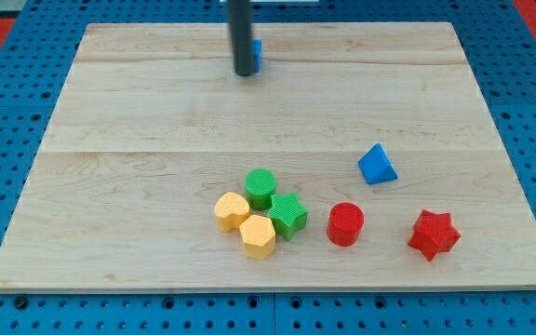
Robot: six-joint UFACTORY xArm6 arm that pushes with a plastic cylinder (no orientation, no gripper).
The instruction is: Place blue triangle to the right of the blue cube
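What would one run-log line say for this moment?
tip: view's top, covering most of blue cube | blue triangle: far off, lower right, untouched | placement: not yet done

My tip (pixel 245 73), rod upright

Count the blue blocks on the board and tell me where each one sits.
2. The blue triangle lies right of centre, above the red blocks. The blue cube sits near the view's top, mostly hidden behind my tip; no third blue block shows.
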